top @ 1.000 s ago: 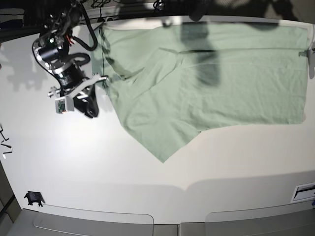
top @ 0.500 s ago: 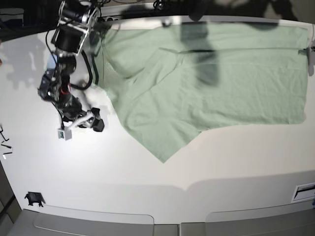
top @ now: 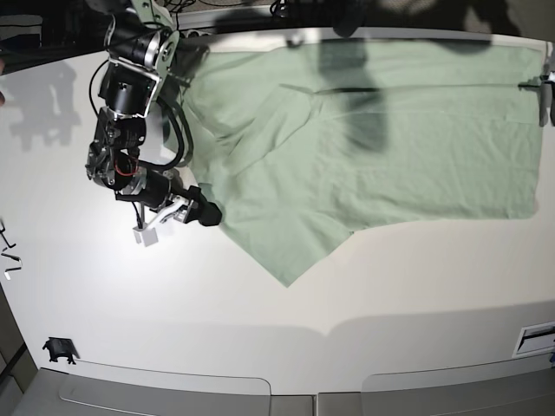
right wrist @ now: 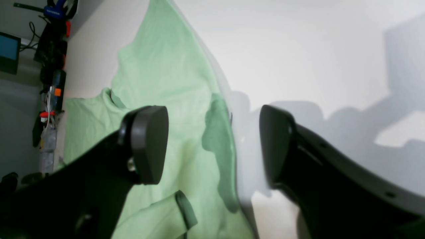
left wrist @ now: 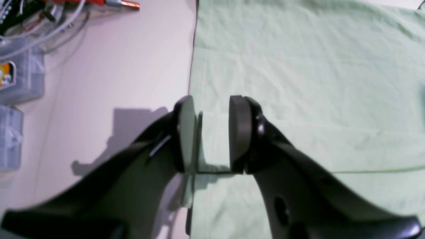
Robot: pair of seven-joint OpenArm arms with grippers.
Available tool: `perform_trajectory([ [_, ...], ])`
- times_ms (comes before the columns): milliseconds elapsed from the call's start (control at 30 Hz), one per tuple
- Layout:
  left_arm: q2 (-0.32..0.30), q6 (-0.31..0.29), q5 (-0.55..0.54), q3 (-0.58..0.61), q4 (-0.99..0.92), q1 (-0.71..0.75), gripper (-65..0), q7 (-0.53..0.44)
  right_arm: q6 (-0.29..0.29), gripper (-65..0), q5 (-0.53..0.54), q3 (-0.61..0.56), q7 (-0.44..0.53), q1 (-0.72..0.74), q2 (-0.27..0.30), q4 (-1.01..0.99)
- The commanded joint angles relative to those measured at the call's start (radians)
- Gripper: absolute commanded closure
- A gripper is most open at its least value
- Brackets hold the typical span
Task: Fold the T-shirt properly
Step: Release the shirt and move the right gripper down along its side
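The pale mint-green T-shirt lies spread across the far half of the white table, with one corner drooping toward the front. My right gripper is open at the shirt's left lower edge. In the right wrist view its jaws straddle that edge of the shirt, one finger over cloth, one over table. My left gripper sits at the shirt's far right edge. In the left wrist view its jaws stand a little apart over the hem of the shirt; no cloth is visibly clamped.
Cables and clear plastic boxes lie beside the shirt's hem. Electronics and wires line the table's back. A small black clip sits at the front left and a white slotted part at the front right.
My right arm has lowered its gripper almost straight down to the shirt's left lower edge. The shirt and the left arm have not moved.
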Motion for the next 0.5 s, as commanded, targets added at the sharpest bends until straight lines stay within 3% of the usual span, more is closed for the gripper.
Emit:
perform_trajectory([
  [0,-0.022,0.0,-0.016,-0.011,0.013,0.006,-16.6,-0.023,-0.001,-37.9,0.002,-0.009,-0.012,0.019,0.01,0.009],
  [133,-0.023,0.0,-0.016,-0.011,0.013,0.005,-16.6,-0.024,-0.001,-26.7,0.001,-0.048,-0.021,0.019,0.01,0.009],
  [400,-0.023,0.0,-0.016,-0.011,0.013,0.005,-16.6,-0.024,-0.001,-25.0,0.001,-0.127,-0.019,0.019,0.01,0.009],
  [467,-0.023,0.0,-0.016,-0.011,0.013,0.005,-16.6,-0.024,-0.001,-17.5,-0.005,-0.132,-0.018,0.019,0.01,0.009],
])
